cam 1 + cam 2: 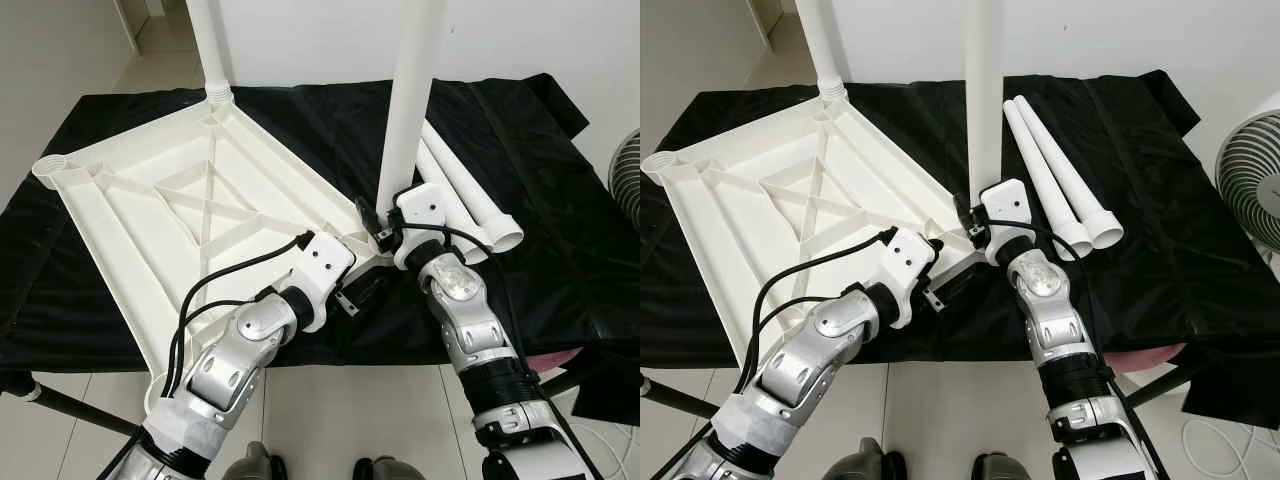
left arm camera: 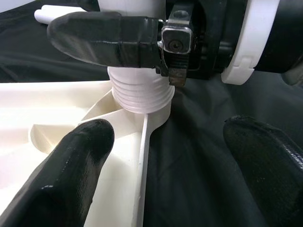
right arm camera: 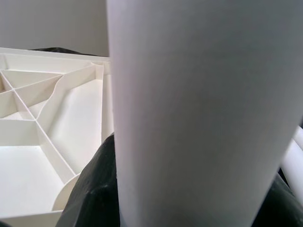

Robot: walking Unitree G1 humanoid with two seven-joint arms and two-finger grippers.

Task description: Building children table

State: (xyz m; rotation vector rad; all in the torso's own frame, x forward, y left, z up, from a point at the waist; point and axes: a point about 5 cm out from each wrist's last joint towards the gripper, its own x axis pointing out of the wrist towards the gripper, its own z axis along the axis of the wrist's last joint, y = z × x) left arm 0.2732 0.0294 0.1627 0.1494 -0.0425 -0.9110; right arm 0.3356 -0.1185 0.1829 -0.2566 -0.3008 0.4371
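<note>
A white plastic tabletop [image 1: 170, 200] lies upside down on a black cloth [image 1: 520, 180] that covers a work table, its ribbed underside facing up. The ribs divide it into shallow compartments, and those hold nothing. At each corner there is a round socket. The far corner socket holds an upright white leg [image 1: 208, 45]. The left corner socket [image 1: 50, 166] stands open with nothing in it.

At the near right corner, a second white leg [image 1: 412, 95] stands upright, its ribbed lower end [image 2: 141, 92] seated in the corner socket there. The right gripper [image 1: 385, 237] is clenched around this leg low down, close above the socket; in the right wrist view the leg's smooth white tube sits right between the black fingers [image 3: 92, 189].

The left gripper [image 1: 362, 290] sits just beside that same corner, low over the tabletop's edge. Its two black fingers [image 2: 71, 165] are spread apart, one over the white rim and the other over the black cloth, gripping nothing.

Two more white legs [image 1: 1055, 180] lie side by side on the cloth, to the right of the upright leg, their wider ends pointing toward the robot. A fan [image 1: 1252, 185] stands off the table's right side.
</note>
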